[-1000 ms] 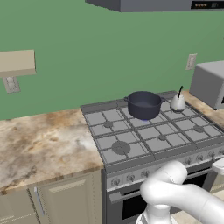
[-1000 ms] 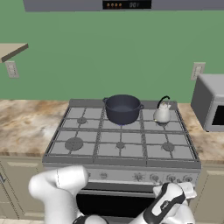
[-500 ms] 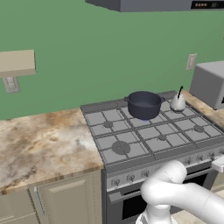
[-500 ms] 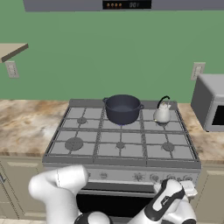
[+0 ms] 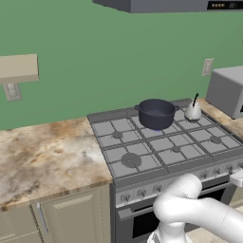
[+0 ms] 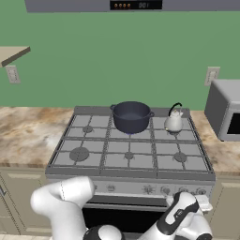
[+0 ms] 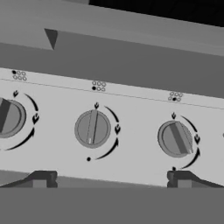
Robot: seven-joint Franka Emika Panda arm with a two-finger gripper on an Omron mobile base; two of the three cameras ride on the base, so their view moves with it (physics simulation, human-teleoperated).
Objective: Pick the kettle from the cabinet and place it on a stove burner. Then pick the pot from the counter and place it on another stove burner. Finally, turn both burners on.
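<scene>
A grey six-burner range point(image 6: 131, 154) sits between two stretches of marbled counter point(image 5: 47, 156), against a green wall. On the far row of burners, the dark navy pot point(image 6: 131, 116) stands on the middle grate. The small silver kettle point(image 6: 174, 122) w/ its thin black arched handle stands on the far-right grate, just beside the pot but apart from it. In the left base view the pot point(image 5: 156, 113) and kettle point(image 5: 192, 111) show in the same order. A faint blue glow shows under the pot's near edge.

A beige shelf board point(image 5: 18, 68) hangs on the wall at far left, above the counter. A grey microwave point(image 6: 225, 110) stands on the counter at the right. A vent hood point(image 6: 136, 4) runs across the top.

The white arm reaches low in front of the range – its hand point(image 6: 182, 215) is near the right end of the knob panel. The hand view looks straight at that panel: three round knobs in a row, left knob point(image 7: 8, 117), middle knob point(image 7: 92, 128) and right knob point(image 7: 176, 138). The middle knob's bar is close to upright; the right one's is tilted. The two dark fingers point(image 7: 41, 178) stand spread wide – one below the gap left of the middle knob, the other below the right knob – gripping nothing.
</scene>
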